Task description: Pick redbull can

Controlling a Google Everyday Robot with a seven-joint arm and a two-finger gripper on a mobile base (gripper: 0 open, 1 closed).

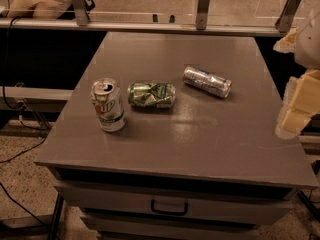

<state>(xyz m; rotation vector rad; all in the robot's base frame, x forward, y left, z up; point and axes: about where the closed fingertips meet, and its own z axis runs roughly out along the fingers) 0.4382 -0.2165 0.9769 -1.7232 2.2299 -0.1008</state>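
A: Where is the redbull can [206,81] lying?
B: It is lying on its side on the grey worktop [210,134], towards the back right, near the crushed green can [151,94] and well apart from the upright 7UP can [107,105].
A: And the gripper [294,115]?
B: It is hanging beyond the worktop's right edge, touching nothing. Its jaws are open.
A: So how far along is the task looking?
B: I am judging it barely begun: the reaching, closing and lifting are all waiting to be done
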